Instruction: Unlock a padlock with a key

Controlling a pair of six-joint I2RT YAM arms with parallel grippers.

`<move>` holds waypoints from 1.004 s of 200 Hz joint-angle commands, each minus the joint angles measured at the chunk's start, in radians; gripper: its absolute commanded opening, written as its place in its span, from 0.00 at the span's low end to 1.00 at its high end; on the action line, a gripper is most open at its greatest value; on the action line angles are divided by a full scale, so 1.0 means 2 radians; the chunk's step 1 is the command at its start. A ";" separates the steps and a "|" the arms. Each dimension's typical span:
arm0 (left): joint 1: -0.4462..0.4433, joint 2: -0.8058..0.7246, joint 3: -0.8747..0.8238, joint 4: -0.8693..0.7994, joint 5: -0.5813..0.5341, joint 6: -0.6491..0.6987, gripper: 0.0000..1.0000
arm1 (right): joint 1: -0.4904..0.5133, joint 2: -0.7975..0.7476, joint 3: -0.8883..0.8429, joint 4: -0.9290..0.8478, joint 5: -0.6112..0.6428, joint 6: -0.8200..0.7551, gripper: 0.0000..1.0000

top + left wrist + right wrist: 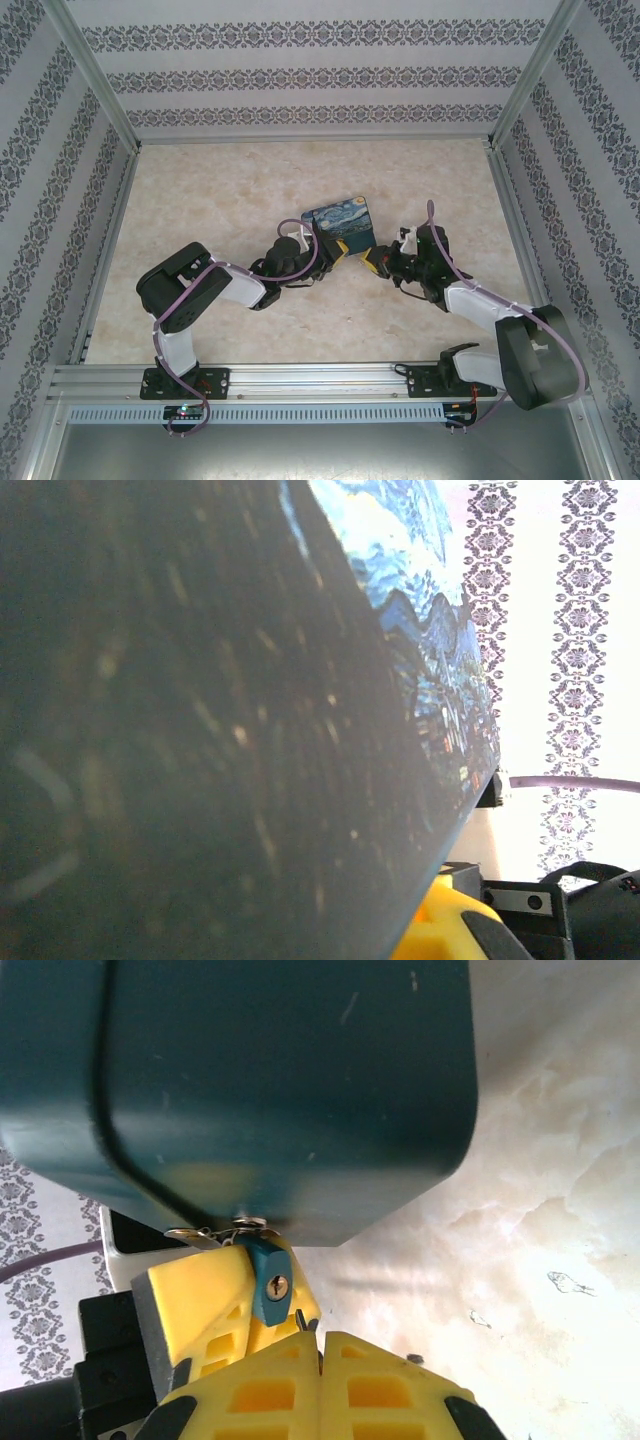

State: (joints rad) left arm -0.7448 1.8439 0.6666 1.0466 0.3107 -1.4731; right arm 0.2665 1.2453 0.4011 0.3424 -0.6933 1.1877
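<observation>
Overhead, left gripper (345, 254) clamps padlock (339, 224); right wrist (right gripper (320, 1356) closed) shows keyhole (277, 1285).

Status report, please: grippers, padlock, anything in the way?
Left gripper shut on small blue padlock at the painted box's clasp. Right gripper shut, tips just below it. Keyhole faces right wrist camera, nothing covering it.

No legible writing anywhere.
The box (340, 226) face bears only a swirling blue-and-yellow painting; the walls (300, 80) behind it carry repeating ornament, no letters.
</observation>
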 commanded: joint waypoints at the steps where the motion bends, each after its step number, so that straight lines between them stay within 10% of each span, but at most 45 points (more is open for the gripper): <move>1: 0.000 -0.001 0.011 0.054 0.005 -0.008 0.00 | 0.006 0.008 0.016 0.014 0.009 0.007 0.00; 201: -0.001 0.002 0.011 0.058 0.010 -0.011 0.00 | 0.022 0.038 0.040 0.022 0.020 0.008 0.00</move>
State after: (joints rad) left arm -0.7448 1.8442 0.6662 1.0496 0.3141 -1.4799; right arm 0.2977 1.3125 0.4515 0.3588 -0.6693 1.2022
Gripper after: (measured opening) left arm 0.114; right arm 0.065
